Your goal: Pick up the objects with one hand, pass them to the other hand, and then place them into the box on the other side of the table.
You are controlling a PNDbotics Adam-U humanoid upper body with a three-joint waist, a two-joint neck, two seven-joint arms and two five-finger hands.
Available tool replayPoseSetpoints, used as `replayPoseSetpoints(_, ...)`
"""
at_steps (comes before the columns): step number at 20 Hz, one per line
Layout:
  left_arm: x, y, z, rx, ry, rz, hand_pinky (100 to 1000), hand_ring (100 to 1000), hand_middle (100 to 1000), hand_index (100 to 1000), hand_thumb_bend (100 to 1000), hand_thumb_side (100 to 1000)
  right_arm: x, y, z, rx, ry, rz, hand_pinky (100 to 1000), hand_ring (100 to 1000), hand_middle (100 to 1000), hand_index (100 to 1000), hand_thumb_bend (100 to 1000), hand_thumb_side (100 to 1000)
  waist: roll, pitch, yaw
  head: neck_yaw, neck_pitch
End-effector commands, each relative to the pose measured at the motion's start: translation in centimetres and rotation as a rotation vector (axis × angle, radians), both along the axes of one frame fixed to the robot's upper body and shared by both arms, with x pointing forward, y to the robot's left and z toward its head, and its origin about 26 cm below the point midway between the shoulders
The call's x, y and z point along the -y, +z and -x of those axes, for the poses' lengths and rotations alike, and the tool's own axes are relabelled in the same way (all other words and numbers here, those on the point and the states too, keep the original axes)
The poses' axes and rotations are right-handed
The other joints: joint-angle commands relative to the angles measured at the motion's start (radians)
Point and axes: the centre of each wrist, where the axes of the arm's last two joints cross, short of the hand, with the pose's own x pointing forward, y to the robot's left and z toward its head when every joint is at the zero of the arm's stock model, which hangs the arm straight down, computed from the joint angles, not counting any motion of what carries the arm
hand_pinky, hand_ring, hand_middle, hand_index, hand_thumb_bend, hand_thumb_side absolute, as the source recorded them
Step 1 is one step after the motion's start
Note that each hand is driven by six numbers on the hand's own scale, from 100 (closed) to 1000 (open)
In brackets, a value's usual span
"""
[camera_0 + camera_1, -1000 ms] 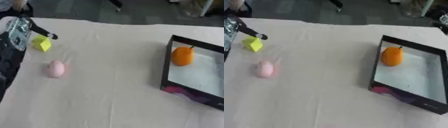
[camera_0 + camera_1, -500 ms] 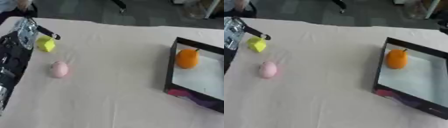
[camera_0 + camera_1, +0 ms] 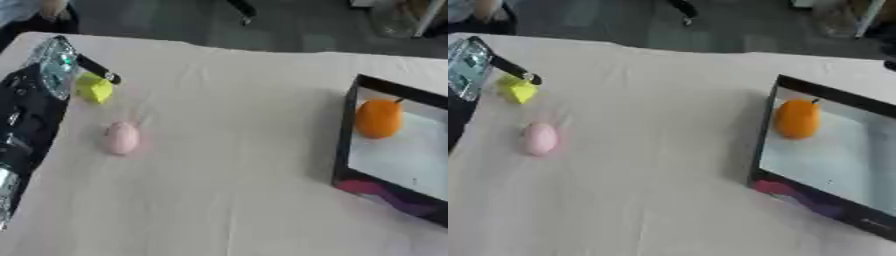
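Objects to be moved: two still out on the cloth-covered table (image 3: 227, 150). One small yellow block (image 3: 94, 89) lies near the left edge; one pink egg-shaped thing (image 3: 121, 138) rests nearer the viewer, well apart from the block, alone on bare cloth. One orange round fruit (image 3: 797, 119) already sits inside the black-rimmed box (image 3: 765, 145) at the right side, close against the box's left wall. Box count: one, white floor, a purple patch on its near outer wall.

Left hand (image 3: 54, 67) comes in along the left edge, black and silver, one dark finger (image 3: 98, 70) stretched out straight over the yellow block, nothing gripped. Whether that finger touches the block, cannot tell. Nothing stands between pink thing and box. Right hand barely shows at the right edge.
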Motion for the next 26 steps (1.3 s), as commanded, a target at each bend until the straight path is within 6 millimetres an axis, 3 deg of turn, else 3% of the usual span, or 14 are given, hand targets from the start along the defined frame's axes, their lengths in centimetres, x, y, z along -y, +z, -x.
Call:
replayPoseSetpoints(1, -1.4, 2.2, 0.2, 0.023, 0.023, 0.009, 951, 880, 770, 805, 712, 181, 0.5, 1.0, 0.2, 0.022, -0.018, 0.024, 1000, 1000, 940, 967, 100, 721, -0.005, -0.004, -0.001, 0.004, -0.01)
replayPoseSetpoints(5, -1.8, 2.2, 0.2, 0.008, 0.022, 0.028, 951, 880, 768, 800, 651, 107, 0.6, 0.7, 0.2, 0.018, -0.025, 0.028, 1000, 1000, 939, 966, 100, 724, -0.005, -0.005, 0.0, 0.005, -0.011)
replayPoseSetpoints(26, -1.8, 0.1, 0.2, -0.032, 0.023, 0.088, 938, 873, 763, 723, 586, 123, 0.7, -0.2, 0.1, 0.003, -0.041, 0.038, 1000, 1000, 942, 965, 100, 737, -0.01, 0.004, -0.003, 0.021, -0.019)
